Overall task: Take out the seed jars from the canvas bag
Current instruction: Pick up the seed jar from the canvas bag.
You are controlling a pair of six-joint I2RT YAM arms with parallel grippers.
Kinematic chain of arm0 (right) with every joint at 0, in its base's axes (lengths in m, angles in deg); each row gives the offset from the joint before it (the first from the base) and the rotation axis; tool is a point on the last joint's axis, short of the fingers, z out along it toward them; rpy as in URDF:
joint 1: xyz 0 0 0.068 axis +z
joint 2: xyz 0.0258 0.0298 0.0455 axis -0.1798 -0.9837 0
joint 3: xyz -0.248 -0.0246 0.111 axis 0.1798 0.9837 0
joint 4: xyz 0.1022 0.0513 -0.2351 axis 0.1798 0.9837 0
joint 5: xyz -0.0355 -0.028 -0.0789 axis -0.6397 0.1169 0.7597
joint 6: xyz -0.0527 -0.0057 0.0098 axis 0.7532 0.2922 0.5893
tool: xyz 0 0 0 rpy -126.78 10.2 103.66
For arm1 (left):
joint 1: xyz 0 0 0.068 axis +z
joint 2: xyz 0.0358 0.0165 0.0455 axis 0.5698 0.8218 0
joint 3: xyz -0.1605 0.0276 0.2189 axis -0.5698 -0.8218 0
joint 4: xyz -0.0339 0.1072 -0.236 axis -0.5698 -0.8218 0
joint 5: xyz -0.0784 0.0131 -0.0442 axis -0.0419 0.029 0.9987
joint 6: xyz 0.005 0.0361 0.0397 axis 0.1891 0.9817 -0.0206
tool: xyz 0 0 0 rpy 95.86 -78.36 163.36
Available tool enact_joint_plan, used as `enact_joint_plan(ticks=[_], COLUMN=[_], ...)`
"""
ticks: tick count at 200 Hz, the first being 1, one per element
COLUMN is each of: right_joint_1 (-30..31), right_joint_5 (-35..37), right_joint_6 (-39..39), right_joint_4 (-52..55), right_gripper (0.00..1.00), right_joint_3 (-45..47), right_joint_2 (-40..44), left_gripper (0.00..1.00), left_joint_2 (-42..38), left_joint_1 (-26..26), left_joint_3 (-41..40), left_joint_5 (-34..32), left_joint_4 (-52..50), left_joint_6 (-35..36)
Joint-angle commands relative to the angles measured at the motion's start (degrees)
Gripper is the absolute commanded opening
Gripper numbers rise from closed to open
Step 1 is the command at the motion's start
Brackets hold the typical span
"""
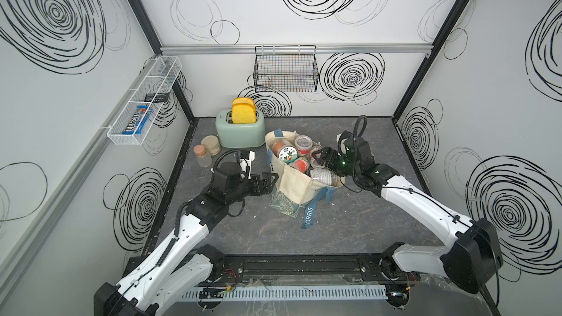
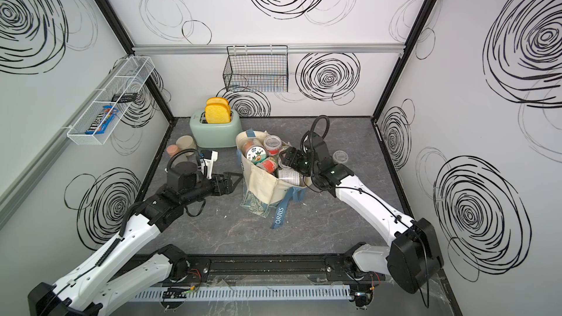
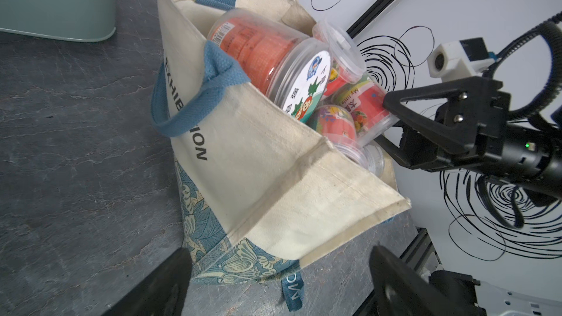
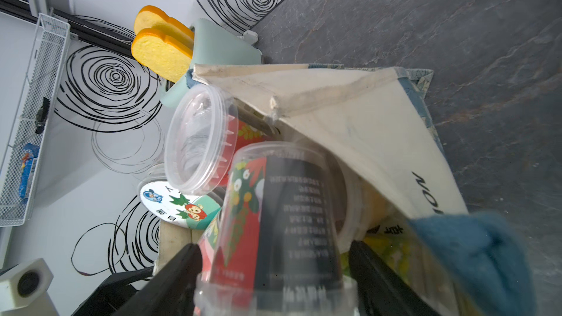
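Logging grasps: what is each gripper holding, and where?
Left gripper empty. Right gripper flanks the sides of a seed jar; whether gripped cannot be told.

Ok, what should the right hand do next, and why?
Probably squeeze the right gripper shut on the clear round jar with the red-and-black label. Its jaws straddle it in the cream canvas bag, but a firm pinch isn't clear, so lifting might drop it.
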Motion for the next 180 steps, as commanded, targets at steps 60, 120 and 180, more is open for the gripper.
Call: enact_joint_plan(ticks=[60,120,180], right_joint_1=[-3.42,-18.30,-36.79], right_joint_5=[-2.32,-5.71,-13.60], right_joint_6=[-0.52,3.04,6.93], right_joint_4=[1.44,10.81,17.75], right_gripper=[0.78,0.77,0.77], right_joint_3=[2.33,5.75,12.42], right_joint_2=[10.74,23.82,24.01], left_gripper=[0.96,0.96,0.96], left_joint_2=[-2.03,-2.61,-2.10], left_joint_1=[0.11,-0.15,-0.15], left_joint_3=[-1.28,-2.46,-2.52], left_joint_5=[-0.17,-0.43,-0.17], left_joint_4=[1.16,1.69,2.75], left_joint_6=[-1.45,-1.58,-1.18])
